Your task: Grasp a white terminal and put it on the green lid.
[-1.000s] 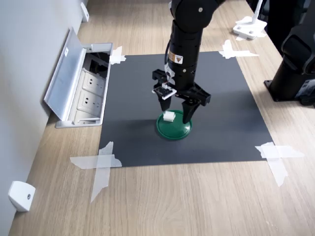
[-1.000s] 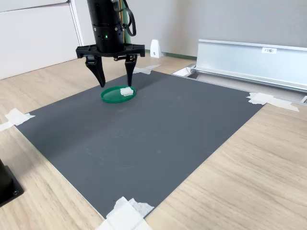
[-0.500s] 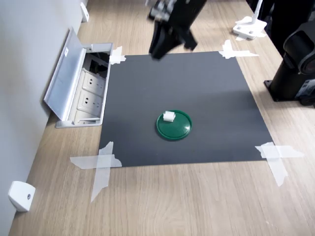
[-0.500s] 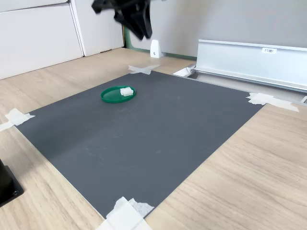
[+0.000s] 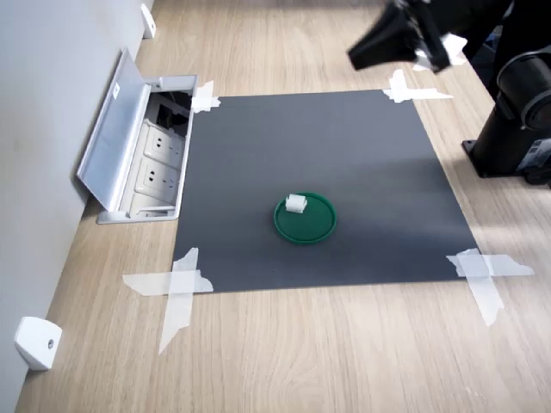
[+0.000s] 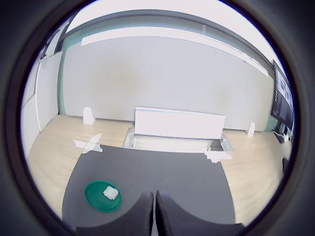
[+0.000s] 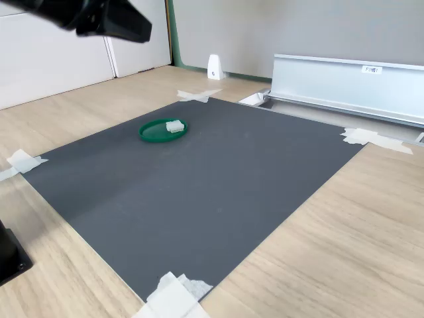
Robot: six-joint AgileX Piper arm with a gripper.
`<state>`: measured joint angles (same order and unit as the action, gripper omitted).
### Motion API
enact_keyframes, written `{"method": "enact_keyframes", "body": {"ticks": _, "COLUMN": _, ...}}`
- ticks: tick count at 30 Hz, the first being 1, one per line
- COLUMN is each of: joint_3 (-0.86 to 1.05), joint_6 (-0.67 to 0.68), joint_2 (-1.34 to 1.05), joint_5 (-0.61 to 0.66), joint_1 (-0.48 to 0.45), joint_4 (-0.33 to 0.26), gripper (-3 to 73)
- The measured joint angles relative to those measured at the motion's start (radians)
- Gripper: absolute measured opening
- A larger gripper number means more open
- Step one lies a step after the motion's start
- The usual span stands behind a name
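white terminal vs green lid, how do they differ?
The white terminal is a tiny blocky white piece; the green lid is a much wider, flat, round dark-green disc. The terminal rests on the lid near its rim, while the lid lies directly on the dark mat. Both sit untouched, the hand well away.

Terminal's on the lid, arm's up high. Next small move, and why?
Probably none beyond parking the arm. The terminal sits on the lid, near its rim, apart from the gripper, whose fingers look shut with nothing between them. The placement looks done, so no regrasp seems needed.
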<state>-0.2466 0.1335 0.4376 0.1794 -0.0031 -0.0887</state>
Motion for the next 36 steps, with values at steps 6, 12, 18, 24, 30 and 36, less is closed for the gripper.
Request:
{"method": "enact_keyframes", "body": {"ticks": 6, "joint_3": 0.167, "joint_6": -0.011, "joint_2": -0.258, "joint_5": -0.015, "joint_1": 0.000, "joint_4": 0.000, "gripper": -0.5}}
{"method": "enact_keyframes", "body": {"ticks": 12, "joint_3": 0.192, "joint_6": -0.010, "joint_2": -0.409, "joint_5": 0.001, "joint_1": 0.000, "joint_4": 0.001, "gripper": -0.5}}
{"method": "enact_keyframes", "body": {"ticks": 18, "joint_3": 0.192, "joint_6": -0.002, "joint_2": -0.441, "joint_5": 0.040, "joint_1": 0.000, "joint_4": 0.027, "gripper": -0.7}}
{"method": "enact_keyframes", "body": {"ticks": 24, "joint_3": 0.192, "joint_6": -0.001, "joint_2": -0.448, "joint_5": 0.048, "joint_1": 0.000, "joint_4": 0.031, "gripper": -0.7}}
{"method": "enact_keyframes", "body": {"ticks": 30, "joint_3": 0.192, "joint_6": 0.001, "joint_2": -0.448, "joint_5": 0.049, "joint_1": 0.000, "joint_4": 0.031, "gripper": -0.7}}
{"method": "enact_keyframes", "body": {"ticks": 36, "joint_3": 0.192, "joint_6": 0.001, "joint_2": -0.448, "joint_5": 0.049, "joint_1": 0.000, "joint_4": 0.031, "gripper": -0.7}}
